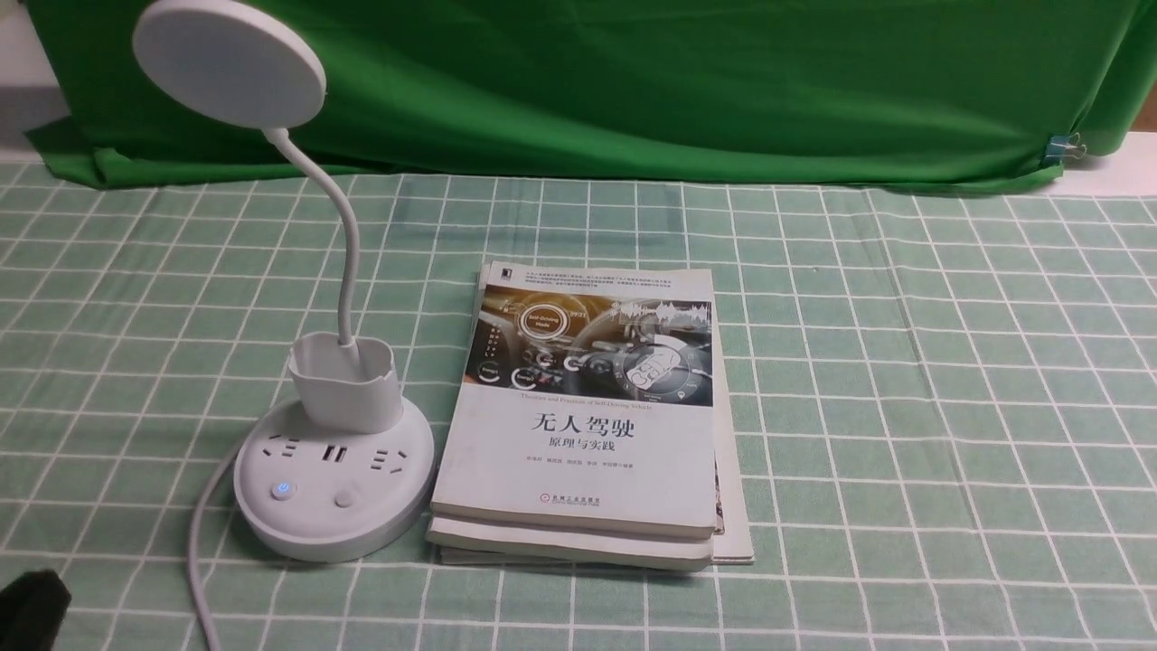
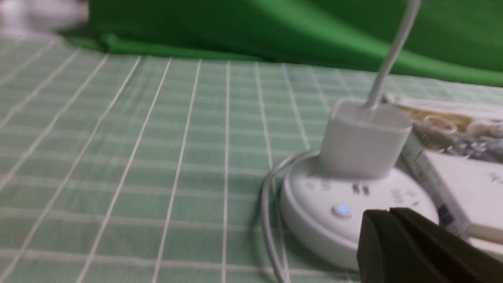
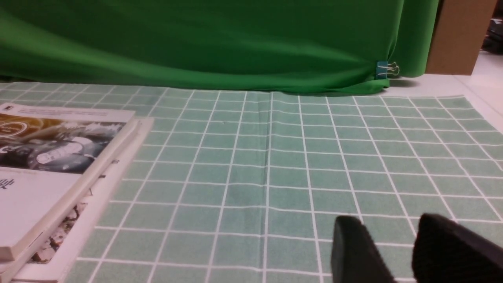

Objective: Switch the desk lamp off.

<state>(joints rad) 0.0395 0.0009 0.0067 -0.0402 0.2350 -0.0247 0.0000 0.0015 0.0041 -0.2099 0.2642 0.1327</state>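
Observation:
The white desk lamp (image 1: 334, 470) stands at the left of the table, its round disc head (image 1: 229, 61) on a bent neck above a cup holder. On its base a button (image 1: 283, 490) glows blue beside a plain button (image 1: 344, 498). My left gripper (image 2: 389, 214) is shut and empty, its tips well above the table, short of the lamp base (image 2: 334, 220) and off to its left. In the front view only a dark tip (image 1: 32, 606) shows at the lower left corner. My right gripper (image 3: 387, 226) is open and empty over bare cloth.
A stack of books (image 1: 587, 416) lies right beside the lamp base, and shows in the right wrist view (image 3: 55, 165). The lamp's white cord (image 1: 203, 561) runs off the front edge. Green checked cloth (image 1: 904, 407) covers the table; a green backdrop (image 1: 633, 81) hangs behind, held by a clip (image 1: 1067, 145).

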